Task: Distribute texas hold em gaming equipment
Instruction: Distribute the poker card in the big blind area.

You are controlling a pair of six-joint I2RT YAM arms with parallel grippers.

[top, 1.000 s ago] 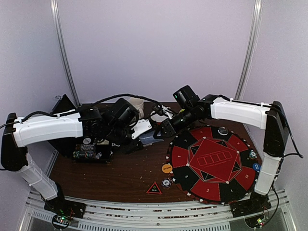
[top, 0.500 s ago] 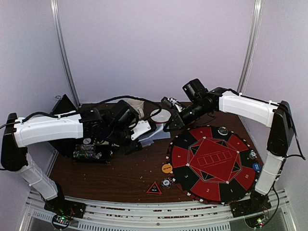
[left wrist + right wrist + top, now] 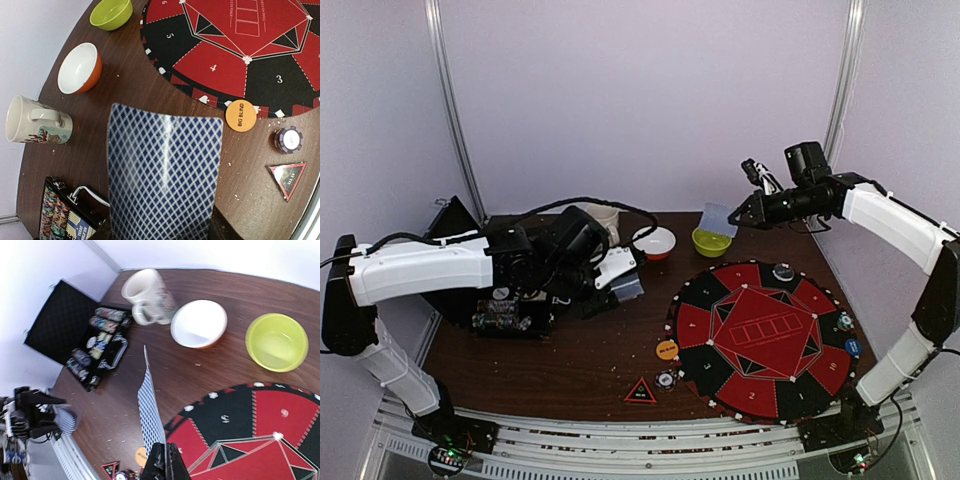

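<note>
My left gripper [image 3: 620, 274] is shut on a stack of blue-checked playing cards [image 3: 629, 288] held above the table left of centre; in the left wrist view the cards [image 3: 165, 165] fill the space between the jaws of that gripper [image 3: 162, 234]. My right gripper [image 3: 746, 214] is shut on a single card [image 3: 718, 218], held high above the green bowl [image 3: 711, 241]; the right wrist view shows that card [image 3: 150, 405] edge-on in the closed gripper [image 3: 168, 460]. An orange disc [image 3: 667, 349], a small chip stack [image 3: 665, 379] and the black, red-edged triangle [image 3: 640, 391] lie left of the round mat [image 3: 720, 345].
A white bowl [image 3: 653, 242] and cream mug [image 3: 605, 218] stand at the back. An open chip case [image 3: 505, 315] lies under the left arm. Black-and-white discs [image 3: 783, 271] [image 3: 845, 321] and a blue disc [image 3: 853, 347] sit at the mat's right rim.
My right gripper has left the left gripper's cards and swung up and to the right with one card in it. The left arm has barely moved.
</note>
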